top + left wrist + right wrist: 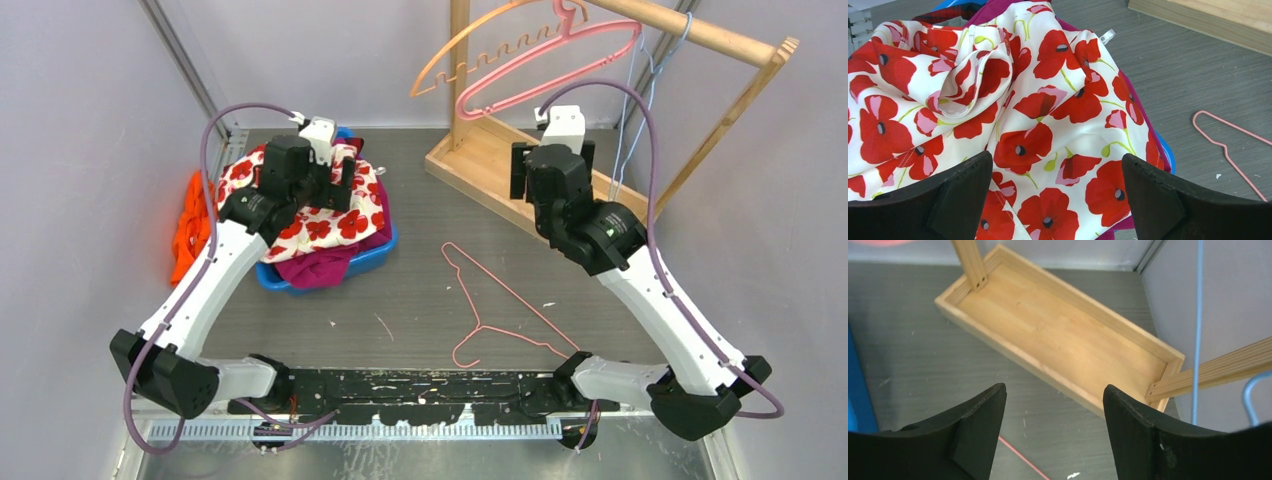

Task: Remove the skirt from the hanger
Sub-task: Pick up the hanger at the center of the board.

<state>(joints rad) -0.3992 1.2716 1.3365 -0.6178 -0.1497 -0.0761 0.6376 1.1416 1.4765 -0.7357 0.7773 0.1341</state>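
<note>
From above, we see the skirt [330,225] heaped in a blue bin [372,260] at the far left, apart from the pink hanger [515,296] lying on the table [420,300] near the middle.

At the left wrist, our left claw [1057,165] gapes wide just above the skirt, empty.

At the right wrist, our right claw [1054,395] stands wide and empty over the wooden rack base [1058,335].

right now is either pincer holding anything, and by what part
Nothing is held. The left pincer is open above the poppy skirt, the right pincer open over the rack base.
</note>
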